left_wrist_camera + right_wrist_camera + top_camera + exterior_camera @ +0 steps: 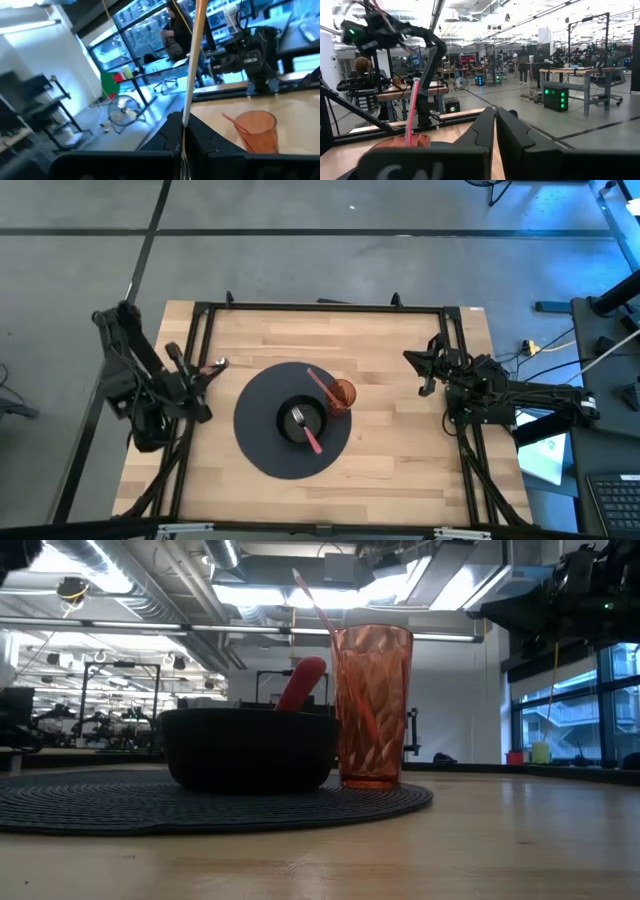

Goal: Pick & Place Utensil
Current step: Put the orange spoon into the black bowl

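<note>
A dark round placemat (262,455) lies mid-table. On it stands a black bowl (300,423) holding a fork with a pink handle (312,440), which leans on the bowl's rim (300,685). Beside the bowl stands an orange tumbler (341,396) with a thin pink utensil (322,385) leaning in it. My left gripper (212,368) hovers over the table's left edge, shut on a thin utensil (192,60). My right gripper (425,370) waits shut at the table's right side, holding nothing. My left gripper pinches a thin tan utensil between its two fingers (172,132). The fingers hide the part they hold. The fingers are level and point toward the table's right. The utensil's free end (219,364) sticks up above the fingers, across them, lifted clear of the table.
A black metal frame (320,306) runs around the tabletop. Bare wood lies between the placemat and each arm. In the room beyond the table are benches, other robot rigs and a person (524,62).
</note>
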You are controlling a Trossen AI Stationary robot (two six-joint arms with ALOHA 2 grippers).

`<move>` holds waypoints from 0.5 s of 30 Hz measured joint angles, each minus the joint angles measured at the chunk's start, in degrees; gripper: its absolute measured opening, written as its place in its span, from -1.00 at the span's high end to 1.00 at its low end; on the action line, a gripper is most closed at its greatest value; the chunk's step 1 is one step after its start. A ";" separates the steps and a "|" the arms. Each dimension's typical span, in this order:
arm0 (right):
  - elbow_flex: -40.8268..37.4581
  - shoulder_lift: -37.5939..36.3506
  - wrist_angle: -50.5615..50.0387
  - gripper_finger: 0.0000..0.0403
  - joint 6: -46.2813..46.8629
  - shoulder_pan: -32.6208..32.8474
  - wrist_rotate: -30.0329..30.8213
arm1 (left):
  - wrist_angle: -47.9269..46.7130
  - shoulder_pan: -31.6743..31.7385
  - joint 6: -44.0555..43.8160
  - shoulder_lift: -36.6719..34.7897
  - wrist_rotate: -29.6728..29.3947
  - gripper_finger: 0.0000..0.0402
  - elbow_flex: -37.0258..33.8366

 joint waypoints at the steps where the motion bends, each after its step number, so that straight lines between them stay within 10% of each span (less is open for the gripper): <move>1: 0.00 -0.01 0.00 0.90 0.00 0.00 0.00 | 0.02 -0.35 -2.30 -1.74 -0.13 0.99 -2.42; 9: 0.01 -0.01 0.91 0.90 0.00 0.00 1.74 | 5.07 1.79 -20.42 -6.95 -0.21 0.99 -15.36; 15: 0.00 -0.01 1.31 0.90 0.00 -0.02 3.65 | 17.26 6.07 -17.17 -4.07 -0.41 0.99 -18.83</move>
